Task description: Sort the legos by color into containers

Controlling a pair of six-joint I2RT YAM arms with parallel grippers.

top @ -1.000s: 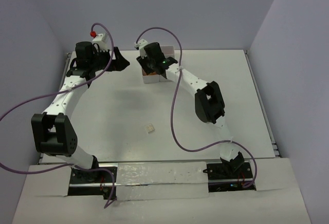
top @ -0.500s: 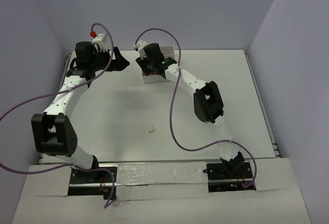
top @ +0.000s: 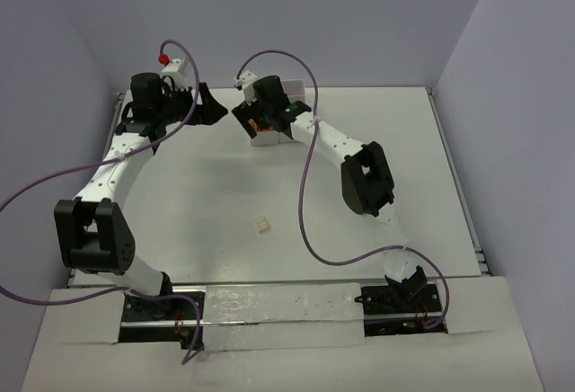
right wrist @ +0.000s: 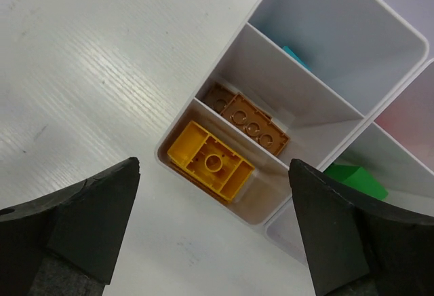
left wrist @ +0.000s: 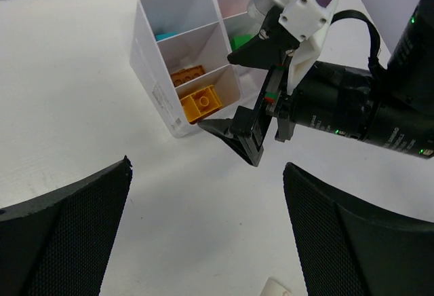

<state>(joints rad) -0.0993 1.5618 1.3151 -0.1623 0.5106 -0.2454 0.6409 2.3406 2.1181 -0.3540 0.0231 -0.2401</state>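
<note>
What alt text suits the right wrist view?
A yellow brick lies in the nearest compartment of a white tray, framed by the open right end effector. A brown brick occupies the next; a cyan piece lies beyond, a green piece alongside.

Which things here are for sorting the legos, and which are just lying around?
For the job:
- white tray
- yellow brick
- brown brick
- cyan piece
- green piece
- small white piece, loose on the table

Not part of the sorting:
- purple cables on the arms
- the table itself
</note>
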